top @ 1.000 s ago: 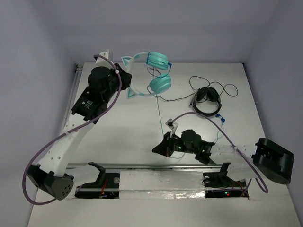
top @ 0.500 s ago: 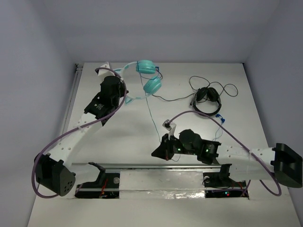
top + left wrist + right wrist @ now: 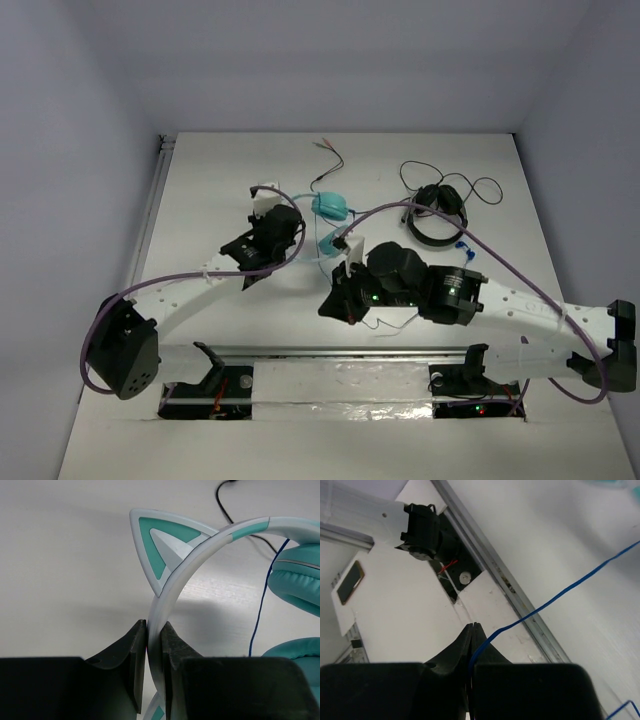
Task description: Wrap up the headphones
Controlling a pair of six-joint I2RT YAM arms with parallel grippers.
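I see black over-ear headphones with a tangled black cable (image 3: 438, 215) far right, white tabletop (image 3: 230, 170), thin red-tipped lead (image 3: 330, 152) near far edge

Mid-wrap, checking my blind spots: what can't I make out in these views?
Top view: right arm covers part of the headphones; blue cable too thin to trace.
Left wrist: left gripper hides the headband below its grip; ear cups cut off at right edge.
Right wrist: cable's ends leave the frame.
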